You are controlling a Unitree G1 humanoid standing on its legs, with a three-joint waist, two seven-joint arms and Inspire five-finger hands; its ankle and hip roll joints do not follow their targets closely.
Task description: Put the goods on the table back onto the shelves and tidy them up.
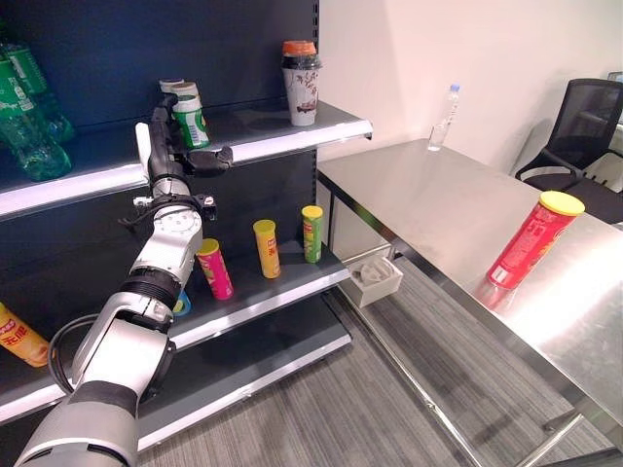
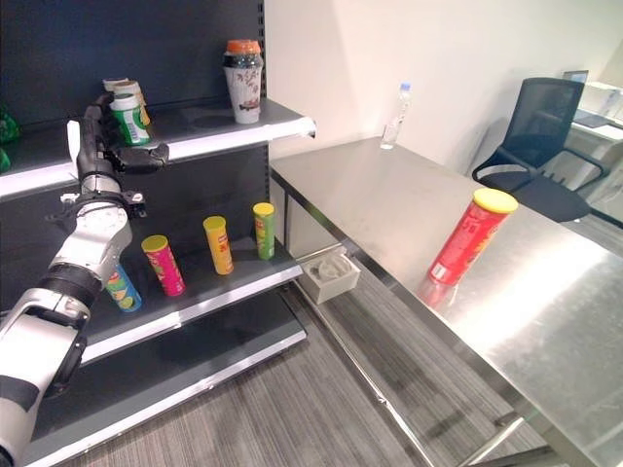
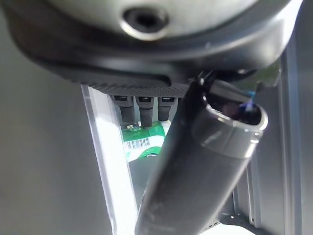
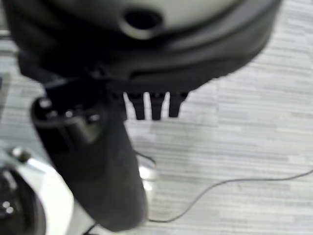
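A tall red can with a yellow lid [image 1: 533, 240] stands on the steel table [image 1: 438, 209] at the right. My left hand [image 1: 167, 146] is raised at the front edge of the upper shelf [image 1: 263, 136], open, its fingers straight up beside a green-and-white can [image 1: 190, 117] and its thumb pointing right below it. The can stands on the shelf, in front of a similar one, and I cannot tell if the hand touches it. In the left wrist view the can [image 3: 146, 142] lies just past the straight fingers [image 3: 145, 108]. My right hand [image 4: 98, 161] hangs open over the grey floor.
On the upper shelf stand a cup with an orange lid [image 1: 301, 83] and green bottles [image 1: 29, 117]. The middle shelf holds pink [image 1: 215, 269], yellow [image 1: 266, 248] and green [image 1: 311, 233] cans. A water bottle [image 1: 443, 118] stands at the table's far end; a black chair [image 1: 574, 136] beyond.
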